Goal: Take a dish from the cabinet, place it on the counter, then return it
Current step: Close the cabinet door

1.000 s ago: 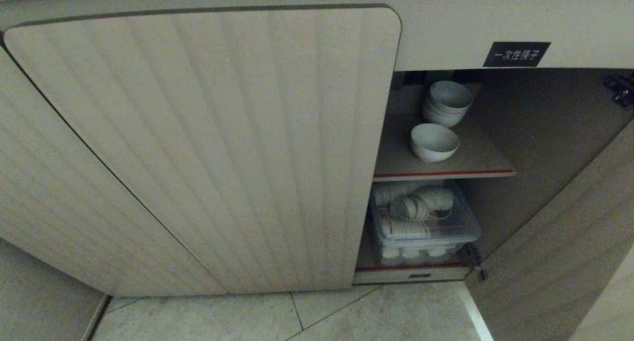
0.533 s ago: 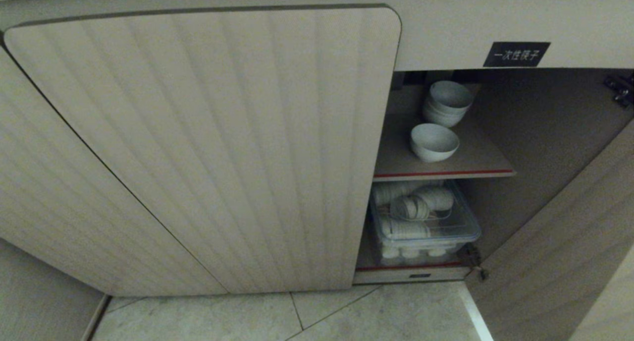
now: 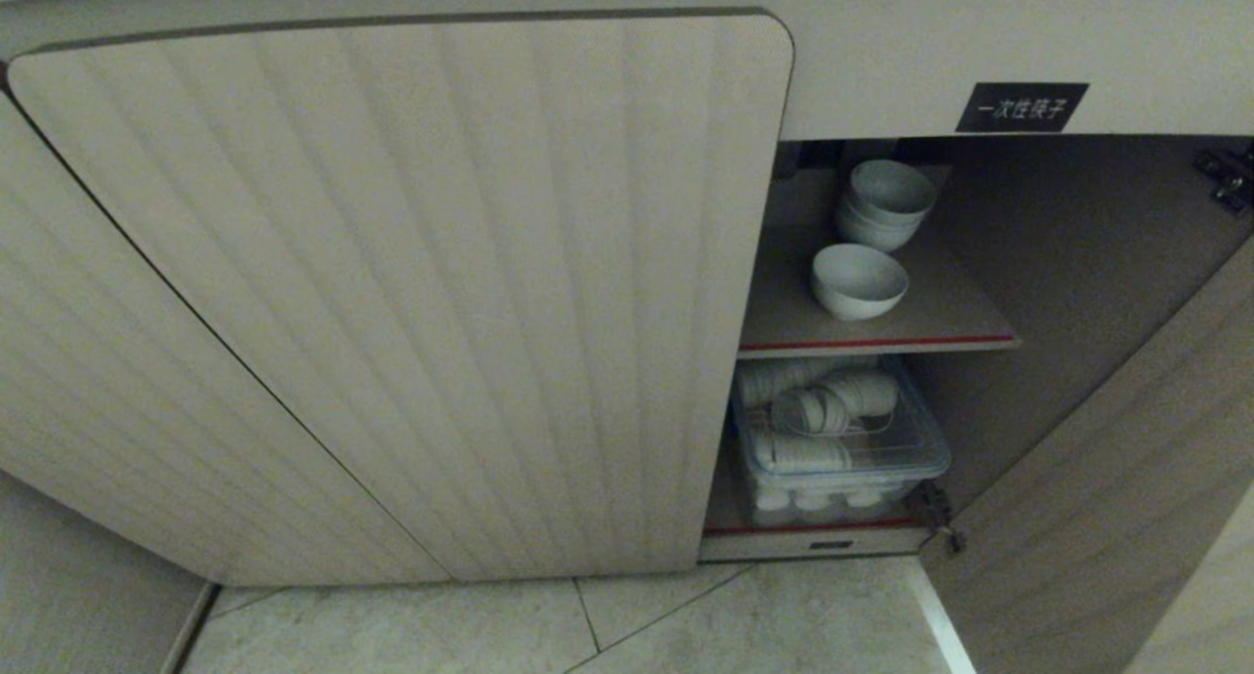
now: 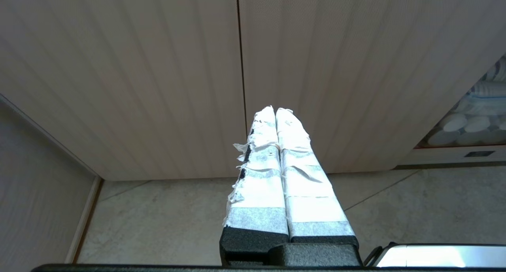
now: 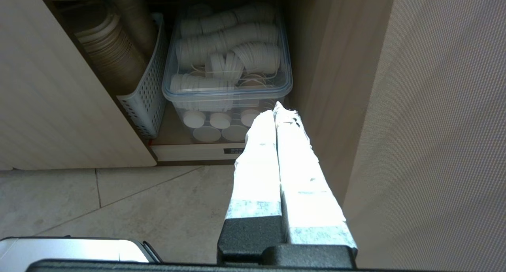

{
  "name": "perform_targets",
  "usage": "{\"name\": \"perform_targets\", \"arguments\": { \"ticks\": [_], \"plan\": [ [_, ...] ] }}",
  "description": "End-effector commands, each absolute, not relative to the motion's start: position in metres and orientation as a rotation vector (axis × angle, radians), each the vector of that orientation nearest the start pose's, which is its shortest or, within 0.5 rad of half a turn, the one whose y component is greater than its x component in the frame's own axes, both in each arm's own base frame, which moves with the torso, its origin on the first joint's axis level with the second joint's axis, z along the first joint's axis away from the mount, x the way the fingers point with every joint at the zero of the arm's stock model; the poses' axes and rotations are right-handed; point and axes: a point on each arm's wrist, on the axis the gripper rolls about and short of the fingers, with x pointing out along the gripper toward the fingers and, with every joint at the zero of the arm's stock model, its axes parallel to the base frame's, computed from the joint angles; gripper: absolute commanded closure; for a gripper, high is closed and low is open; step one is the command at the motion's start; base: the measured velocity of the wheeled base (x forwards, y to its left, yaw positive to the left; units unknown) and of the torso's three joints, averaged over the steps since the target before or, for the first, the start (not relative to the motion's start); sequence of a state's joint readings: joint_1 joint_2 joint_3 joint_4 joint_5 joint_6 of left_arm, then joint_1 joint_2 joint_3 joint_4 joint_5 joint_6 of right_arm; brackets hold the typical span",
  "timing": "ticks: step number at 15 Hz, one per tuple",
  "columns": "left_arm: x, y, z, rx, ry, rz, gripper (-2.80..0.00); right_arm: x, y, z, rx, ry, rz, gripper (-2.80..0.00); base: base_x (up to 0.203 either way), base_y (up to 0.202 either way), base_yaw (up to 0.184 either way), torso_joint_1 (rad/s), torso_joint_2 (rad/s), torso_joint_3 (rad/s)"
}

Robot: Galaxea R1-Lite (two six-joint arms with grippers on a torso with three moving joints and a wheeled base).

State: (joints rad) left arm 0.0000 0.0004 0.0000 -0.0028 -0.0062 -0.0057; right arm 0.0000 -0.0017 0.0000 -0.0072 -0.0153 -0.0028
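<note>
The dish (image 3: 858, 280), a small white bowl, stands alone on the upper red-edged shelf (image 3: 877, 342) of the cabinet (image 3: 411, 292), whose right door (image 3: 1097, 498) hangs open. Behind it sits a stack of like white bowls (image 3: 885, 204). Neither arm shows in the head view. My left gripper (image 4: 275, 110) is shut and empty, held low before the closed fluted doors. My right gripper (image 5: 275, 108) is shut and empty too, low in front of the cabinet's bottom compartment. The counter is out of view.
A clear lidded box (image 3: 841, 439) full of white cups fills the lower shelf (image 5: 227, 70). Beside it stands a perforated basket of brown paper cups (image 5: 118, 54). The open door (image 5: 435, 125) is close on the right. Tiled floor (image 3: 588, 625) lies below.
</note>
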Motion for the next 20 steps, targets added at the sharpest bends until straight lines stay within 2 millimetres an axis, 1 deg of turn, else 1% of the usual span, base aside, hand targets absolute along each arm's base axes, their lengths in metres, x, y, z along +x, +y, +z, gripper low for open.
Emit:
{"name": "perform_targets", "arguments": {
  "ticks": [1,20],
  "plan": [
    [-0.0228,-0.0001,0.0758,-0.006,-0.003,-0.006,0.00,-0.0228,-0.0003,0.0763,-0.003,-0.008,-0.015,0.00,0.000,0.000,0.000,0.000,0.00,0.000],
    [-0.0228,-0.0001,0.0758,-0.006,-0.003,-0.006,0.00,-0.0229,-0.0003,0.0764,-0.005,-0.007,-0.015,0.00,0.000,0.000,0.000,0.000,0.00,0.000]
  ]
}}
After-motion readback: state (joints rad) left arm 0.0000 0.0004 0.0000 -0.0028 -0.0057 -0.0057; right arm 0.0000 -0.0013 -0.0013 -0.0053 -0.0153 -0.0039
